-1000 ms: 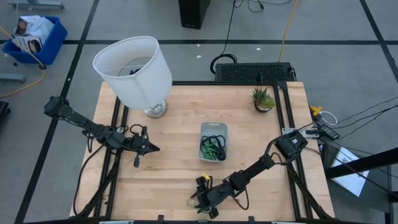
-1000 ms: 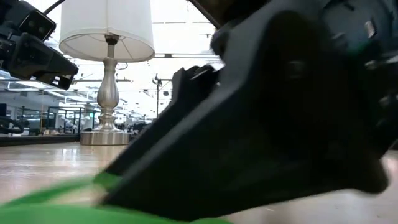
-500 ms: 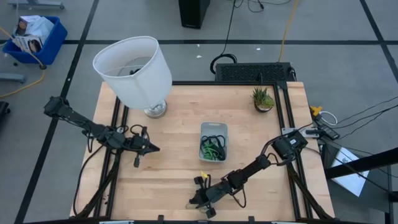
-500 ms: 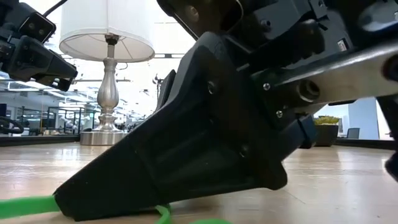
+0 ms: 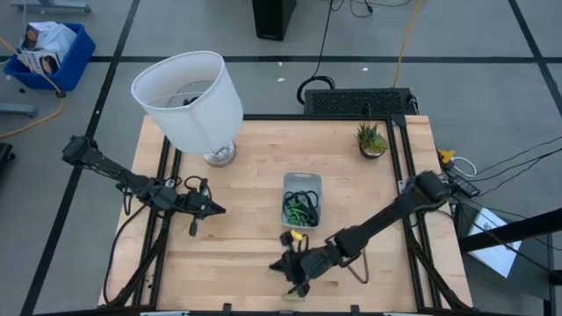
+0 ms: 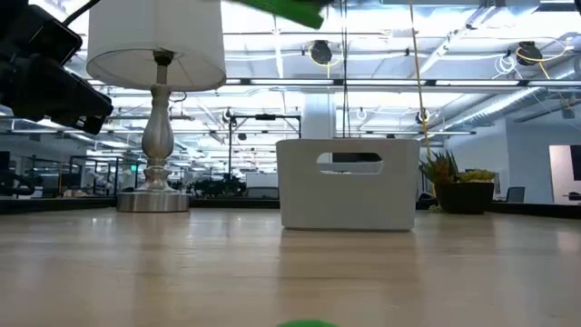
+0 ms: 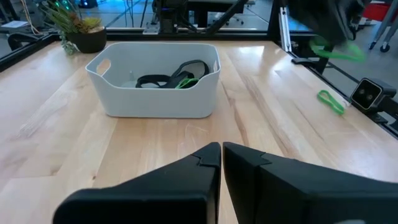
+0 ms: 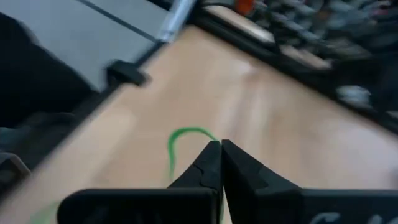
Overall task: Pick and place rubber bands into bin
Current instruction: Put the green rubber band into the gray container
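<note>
- Your bin (image 5: 302, 198) is a shallow, pale plastic tray with rounded corners at the middle of the wooden surface (image 5: 255, 158); black and green bands (image 5: 300, 211) lie tangled inside.
- Your right end effector (image 5: 290, 263) is raised just near of the bin, fingers pinched together on a thin green band (image 8: 180, 142) that loops out from the tips.
- Another green band (image 7: 331, 101) lies flat on the surface's near edge.
- Your left end effector (image 5: 217, 210) hangs left of the bin, fingers closed, holding nothing.
</note>
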